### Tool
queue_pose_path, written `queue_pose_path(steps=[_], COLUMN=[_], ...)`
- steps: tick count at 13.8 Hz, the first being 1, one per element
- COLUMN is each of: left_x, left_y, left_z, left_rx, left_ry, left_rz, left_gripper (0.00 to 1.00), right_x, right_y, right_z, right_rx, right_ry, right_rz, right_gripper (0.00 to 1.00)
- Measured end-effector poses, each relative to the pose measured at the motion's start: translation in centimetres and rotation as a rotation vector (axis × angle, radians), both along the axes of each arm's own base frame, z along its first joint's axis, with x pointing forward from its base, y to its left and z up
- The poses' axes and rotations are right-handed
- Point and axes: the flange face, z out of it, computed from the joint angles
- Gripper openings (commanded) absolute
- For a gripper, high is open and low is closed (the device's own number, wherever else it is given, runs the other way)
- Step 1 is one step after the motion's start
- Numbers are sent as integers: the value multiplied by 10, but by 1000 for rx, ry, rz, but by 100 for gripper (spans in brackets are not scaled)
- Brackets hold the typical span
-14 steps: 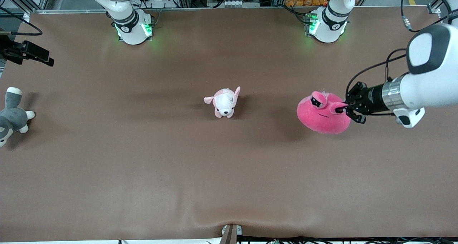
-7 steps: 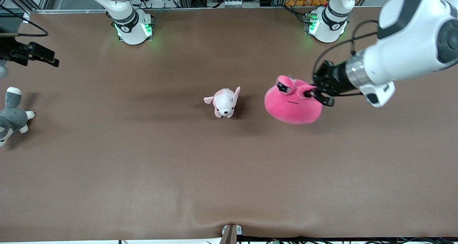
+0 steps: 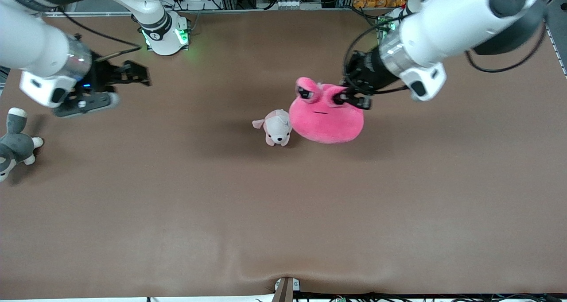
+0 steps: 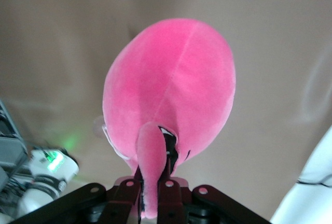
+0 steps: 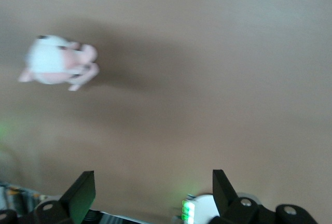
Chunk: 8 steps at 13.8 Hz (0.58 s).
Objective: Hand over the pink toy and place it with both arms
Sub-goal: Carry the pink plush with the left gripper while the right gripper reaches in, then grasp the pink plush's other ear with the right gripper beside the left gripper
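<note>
The pink toy point(image 3: 325, 118), a round hot-pink plush with two stalk eyes, hangs in the air over the middle of the table, right beside the small puppy plush. My left gripper point(image 3: 351, 99) is shut on one of its stalk eyes. In the left wrist view the toy point(image 4: 171, 84) hangs from my left gripper point(image 4: 153, 185), with the stalk pinched between the fingers. My right gripper point(image 3: 126, 87) is open and empty over the table toward the right arm's end. The right wrist view shows my right gripper point(image 5: 153, 190) spread wide with nothing between the fingers.
A small pale pink-and-white puppy plush point(image 3: 277, 129) stands at the table's middle; it also shows in the right wrist view point(image 5: 57, 66). A grey-and-white plush animal point(image 3: 13, 145) lies at the right arm's end of the table. The brown table point(image 3: 283, 213) is bare nearer the front camera.
My left arm has carried the pink toy from the left arm's end toward the table's middle, up to the puppy plush. My right arm has swung in over the table, gripper open.
</note>
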Motion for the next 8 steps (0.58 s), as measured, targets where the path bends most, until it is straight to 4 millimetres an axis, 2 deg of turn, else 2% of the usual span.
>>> queue_pose_path(steps=[3,6,8], left_x=[-19,-40,-52], left_y=[-54,-105,-123], left_z=[-6,-18,-22], left_rx=[-37,-68,-76], left_ry=[4,23,30], left_rz=[60,95,93], left_gripper=[0,0,0], right_x=[-5,-27,-39], right_y=[65,140,164], right_z=[16,28,30], right_rx=[139,206,218], right_ry=[-108,-221,-236], right_rz=[58,150,189], right_gripper=[100,100,100])
